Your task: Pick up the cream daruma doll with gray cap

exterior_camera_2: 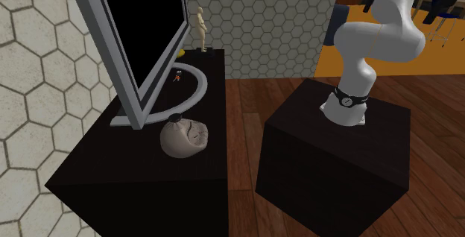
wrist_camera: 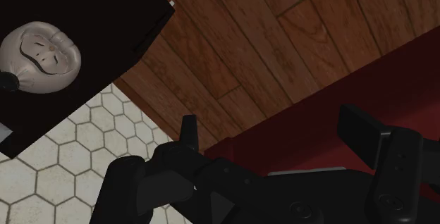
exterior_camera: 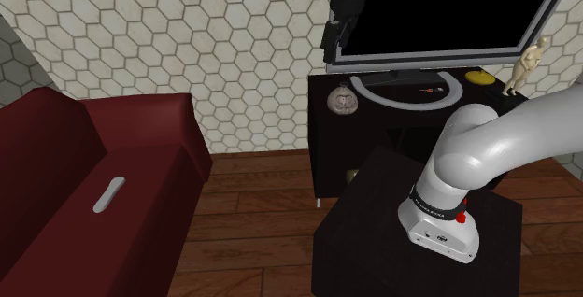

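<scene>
Approach step. Tool [exterior_camera: 334, 43] wide open, empty, hangs beside the TV [exterior_camera: 439, 15] corner. Cream doll [exterior_camera: 343, 100] sits below on the dark surface [exterior_camera_2: 212, 98], near the TV's foot. Next, probably: descend, centre, close.

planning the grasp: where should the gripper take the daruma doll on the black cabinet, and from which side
Grip the daruma doll across the widest part of its rounded body, coming straight down from above. It seems to lie tipped, face up, with its dark cap toward the tv, so a side approach is crowded. Set the open gripper with one finger on each cheek, clear of the cap.
</scene>
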